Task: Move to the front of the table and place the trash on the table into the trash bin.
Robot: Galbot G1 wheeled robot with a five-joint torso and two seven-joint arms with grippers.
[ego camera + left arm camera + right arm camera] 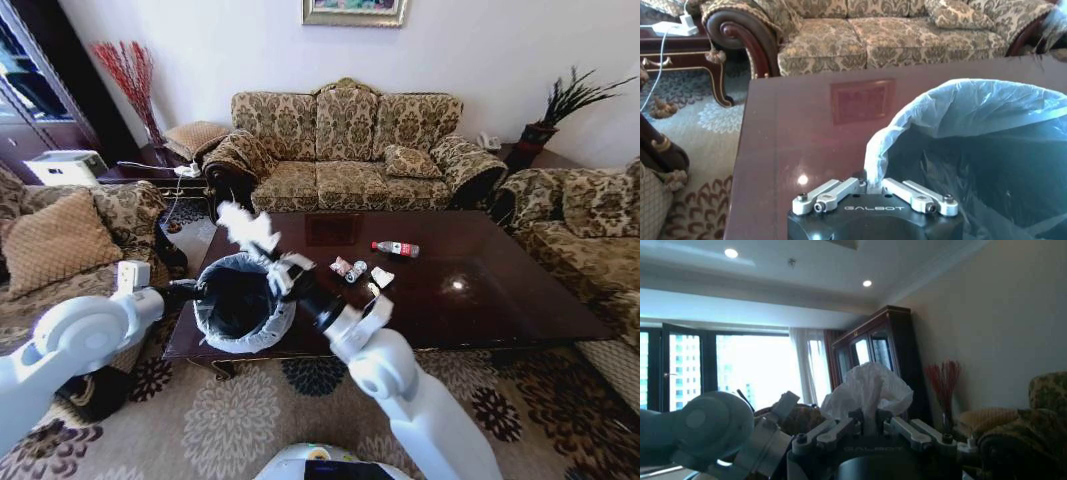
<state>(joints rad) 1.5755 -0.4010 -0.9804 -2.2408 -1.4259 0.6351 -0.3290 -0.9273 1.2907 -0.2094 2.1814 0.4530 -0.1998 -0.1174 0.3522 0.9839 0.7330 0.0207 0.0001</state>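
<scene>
My left gripper (pixel 196 294) is shut on the rim of the trash bin (pixel 240 303), holding it over the table's (pixel 480 300) near left corner. In the left wrist view the fingers (pixel 840 192) pinch the pale bag's rim (pixel 871 165), and the bin (pixel 980 145) is open beyond them. My right gripper (pixel 272 262) is shut on a crumpled white paper (pixel 246 228), a piece of the trash, just above the bin's far rim. The right wrist view has this paper (pixel 870 387) between the fingers (pixel 830 432). A clear bottle (pixel 396 248) and small scraps (pixel 351 268) lie mid-table.
A patterned sofa (pixel 350 150) stands behind the table, with armchairs at the left (pixel 70 240) and right (pixel 590 220). A dark side table (pixel 150 170) with a white cable is at the back left. Floral carpet (pixel 200 420) covers the floor in front.
</scene>
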